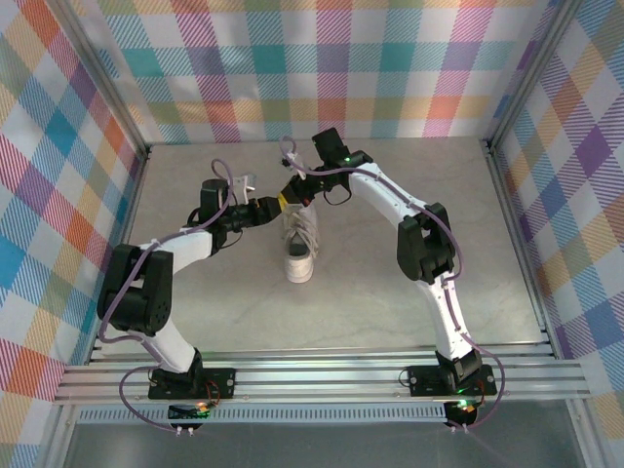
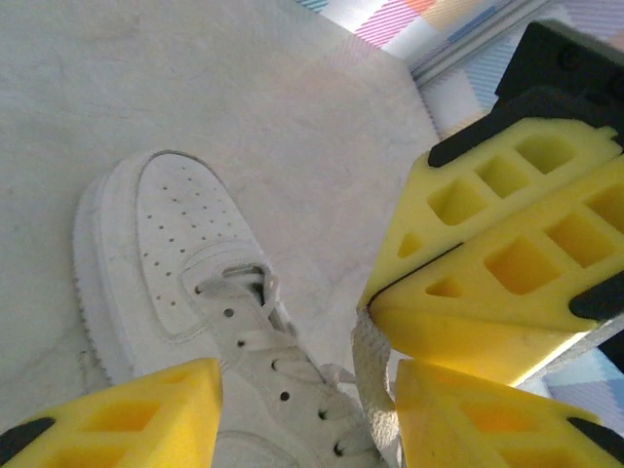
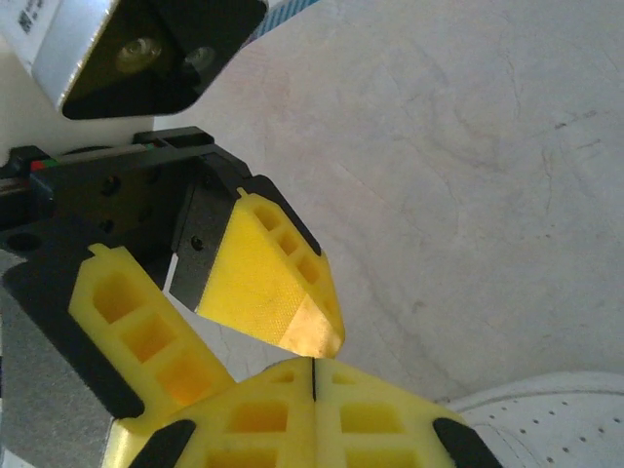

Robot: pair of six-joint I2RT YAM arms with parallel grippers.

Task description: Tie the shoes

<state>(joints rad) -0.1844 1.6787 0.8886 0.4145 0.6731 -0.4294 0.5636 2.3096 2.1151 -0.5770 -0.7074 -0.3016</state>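
The white sneaker (image 1: 299, 252) lies near the middle of the bench (image 1: 380, 307), toe toward 12 o'clock. Both claws meet over its toe end at 12 o'clock.

The right claw (image 3: 312, 369), reaching in from 2 o'clock, has its yellow fingers pressed together. From the left wrist camera, a flat lace (image 2: 373, 375) rises straight to their tip, so I judge it is pinched and held taut.

The left claw (image 2: 307, 400), coming from 9 o'clock, stands spread with that raised strand and the tongue between its fingers, probably placed to take the lace lower down.

The exact pinch point is hard to make out. The arms cover the toe end in the top view, the heel is cut off in the wrist views, and I cannot tell where the second lace runs or whether any knot exists.
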